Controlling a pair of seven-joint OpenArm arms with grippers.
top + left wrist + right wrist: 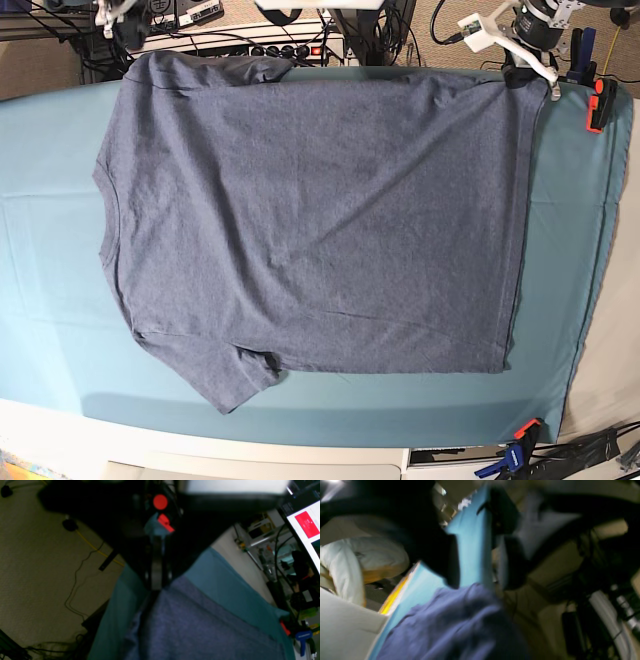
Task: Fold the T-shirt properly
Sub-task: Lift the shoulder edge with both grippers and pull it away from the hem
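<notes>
T-shirt (310, 210) lies spread flat on the teal cloth (50, 300) that covers the desk, plain side up, no lettering visible. In the base view its neck end points left and its hem runs down the right side; one sleeve sticks out at the lower left, the other at the upper left by the far edge. Left claw (156, 580): jaws closed, pinching the T-shirt at its edge, seen from the left wrist view as a dark narrow tip meeting the blue-grey fabric; in the base view this sits at the shirt's far right corner. Right claw (480, 585): the right wrist view is blurred, but two dark fingers (447, 562) stand apart with teal cloth showing between them, nothing gripped; rumpled shirt fabric lies just below the tips. Orange and blue clamps (597, 105) hold the cloth at the desk's right edge.
</notes>
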